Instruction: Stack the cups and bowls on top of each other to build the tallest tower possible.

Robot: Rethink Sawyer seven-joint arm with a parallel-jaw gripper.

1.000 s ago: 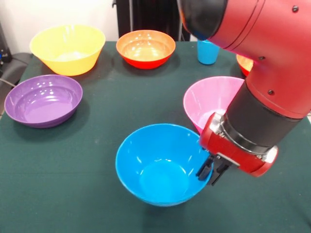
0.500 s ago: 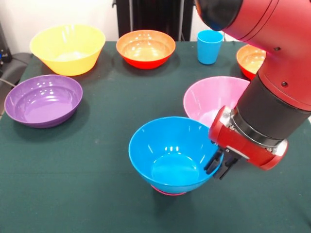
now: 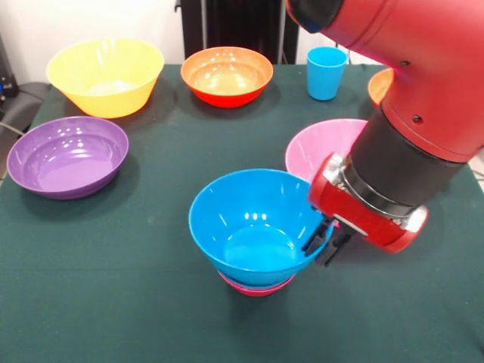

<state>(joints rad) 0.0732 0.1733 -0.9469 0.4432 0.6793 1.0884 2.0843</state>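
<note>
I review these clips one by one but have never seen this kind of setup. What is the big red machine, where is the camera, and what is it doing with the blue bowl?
The red and black machine is a robot arm; its gripper pinches the rim of the medium blue bowl. The camera sits across the table, facing the robot. That bowl rests on a small magenta-red bowl, forming a low tower. On the dark green table also stand a yellow bowl, a purple bowl, an orange-red bowl, a pink bowl and a light blue cup. Another orange bowl peeks from behind the arm.
</note>
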